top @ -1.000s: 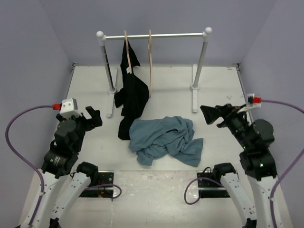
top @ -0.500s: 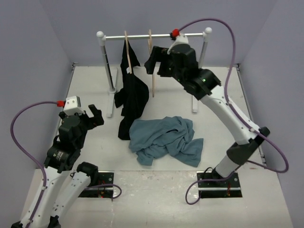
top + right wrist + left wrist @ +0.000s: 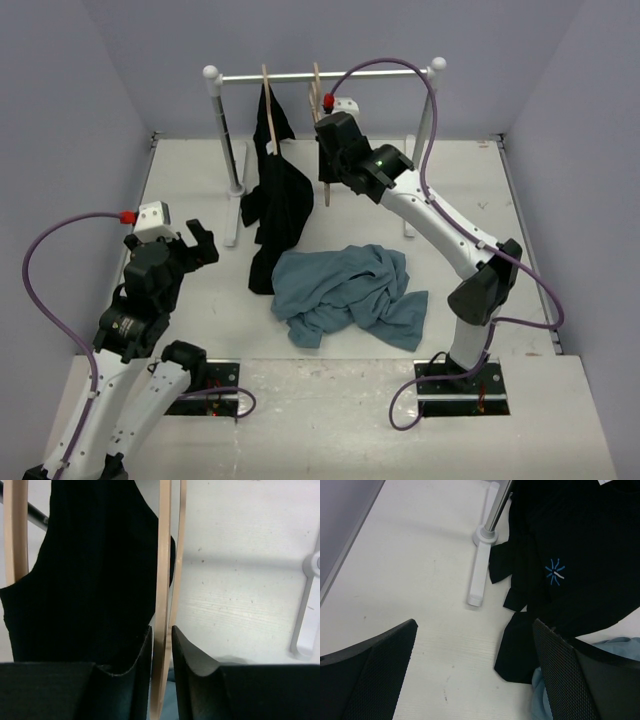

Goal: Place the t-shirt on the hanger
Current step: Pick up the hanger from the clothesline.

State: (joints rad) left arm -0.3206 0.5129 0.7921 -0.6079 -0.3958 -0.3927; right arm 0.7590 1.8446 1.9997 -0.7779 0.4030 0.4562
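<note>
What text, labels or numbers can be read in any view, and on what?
No readable text in any view.
The only mark is a blue starburst print with a white dash on the black garment. It has no letters.
The hanger, the t-shirt and the rail show no text.
</note>
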